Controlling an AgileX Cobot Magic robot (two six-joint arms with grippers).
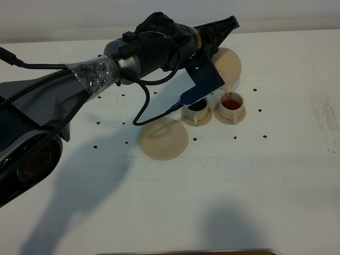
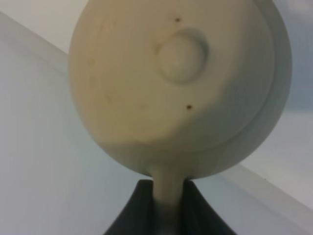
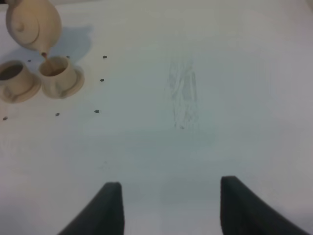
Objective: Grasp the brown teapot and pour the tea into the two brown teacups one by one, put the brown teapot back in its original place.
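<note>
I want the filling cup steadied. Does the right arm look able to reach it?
Probably not from above: the teapot in the left gripper hangs tilted over that cup, pouring. Its right side looks free.

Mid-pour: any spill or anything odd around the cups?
The stream from the brown teapot lands inside the right teacup; no puddle shows. Small dark specks dot the table around it, drops or marks, I cannot tell.

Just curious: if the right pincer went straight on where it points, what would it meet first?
Probably only bare table, near a faint scuff; depth is hard to judge. The teacups and teapot are well off that line.
</note>
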